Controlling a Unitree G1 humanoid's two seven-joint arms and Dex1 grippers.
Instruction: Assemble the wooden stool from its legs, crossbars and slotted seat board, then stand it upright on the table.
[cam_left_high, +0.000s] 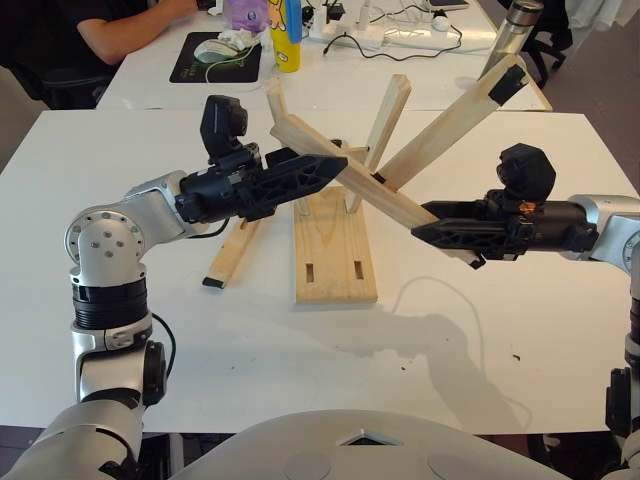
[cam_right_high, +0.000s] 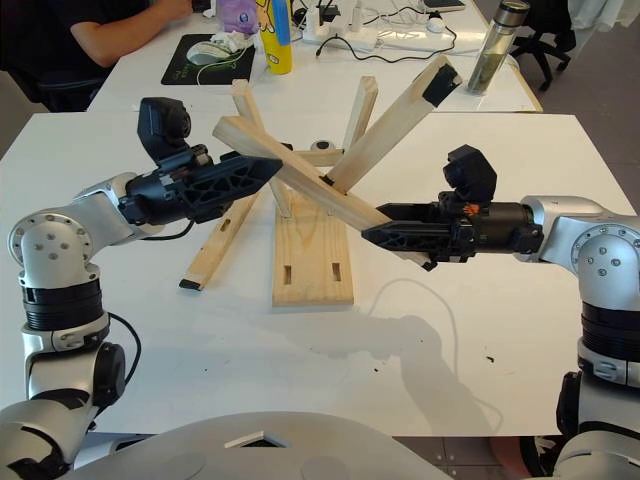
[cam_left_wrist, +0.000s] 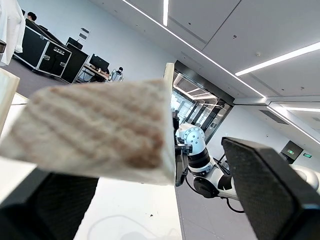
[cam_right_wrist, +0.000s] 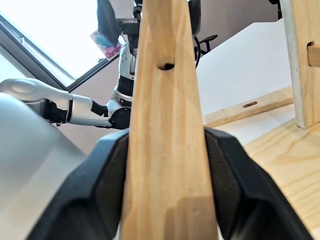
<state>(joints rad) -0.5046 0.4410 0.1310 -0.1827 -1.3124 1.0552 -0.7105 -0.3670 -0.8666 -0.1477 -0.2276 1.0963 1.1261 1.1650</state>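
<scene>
your right claw (cam_right_high: 395, 240) is clamped tight on the lower end of a leg (cam_left_high: 395, 197), holding it slantwise above the seat board (cam_left_high: 335, 265) that lies flat on the desk (cam_left_high: 200, 330), likely to line it up; your left claw (cam_left_high: 320, 172) is open around the upper end, not gripping it yet

L pincer (cam_left_high: 335, 166) open around, R pincer (cam_left_high: 426, 222) clamping one tilted leg (cam_left_high: 385, 196) above seat board (cam_left_high: 333, 265) on table (cam_left_high: 480, 345).
</scene>
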